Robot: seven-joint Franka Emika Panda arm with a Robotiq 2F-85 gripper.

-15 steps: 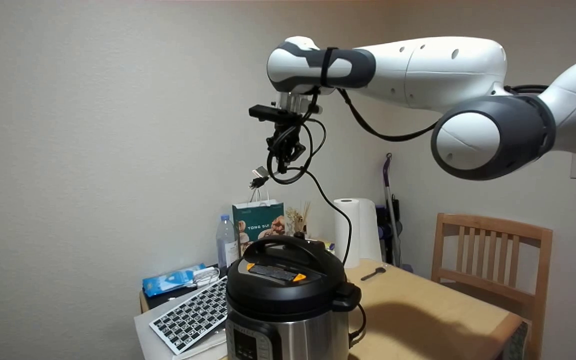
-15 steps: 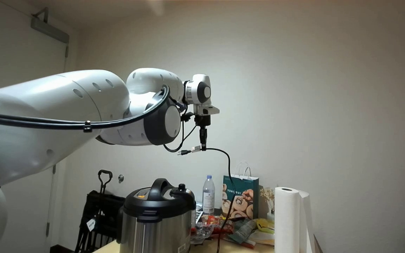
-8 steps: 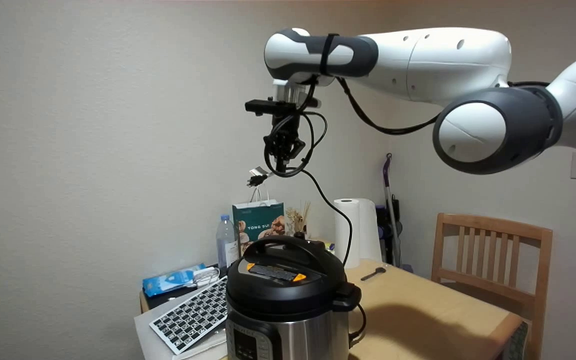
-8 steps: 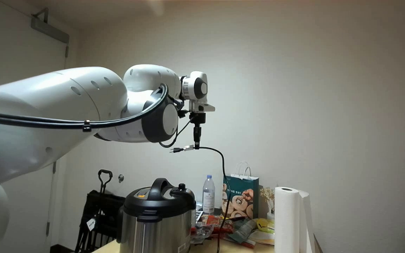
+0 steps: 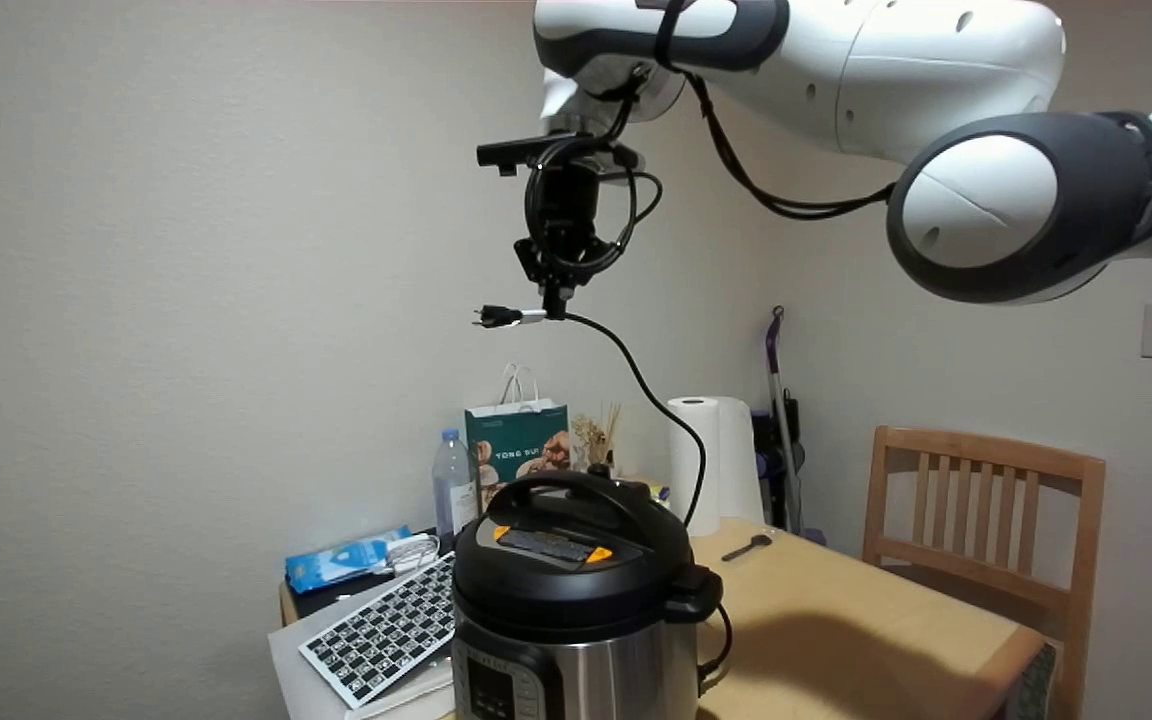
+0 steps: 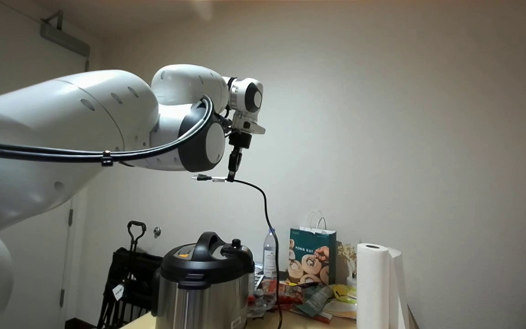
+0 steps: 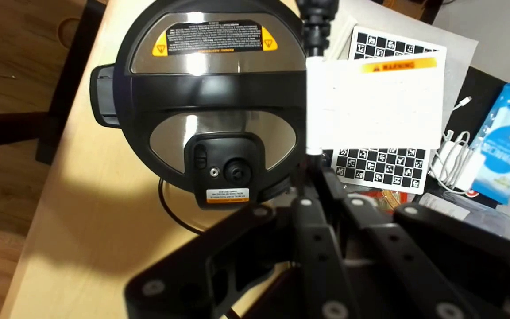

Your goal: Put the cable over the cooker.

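White arm stretched high over desk, end effector tipped slightly, pinched on black cable; plug juts sideways, slack arcs down behind cooker, near desk edge.

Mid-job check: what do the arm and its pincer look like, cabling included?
The arm is glossy white and rounded, with dark grey joint covers and a black strap. Thick black cables run along the outside. The pincer is black, with slim fingers and pale round screw heads; thinner black leads form loops by it.

Wrist view downward, cooker in all views
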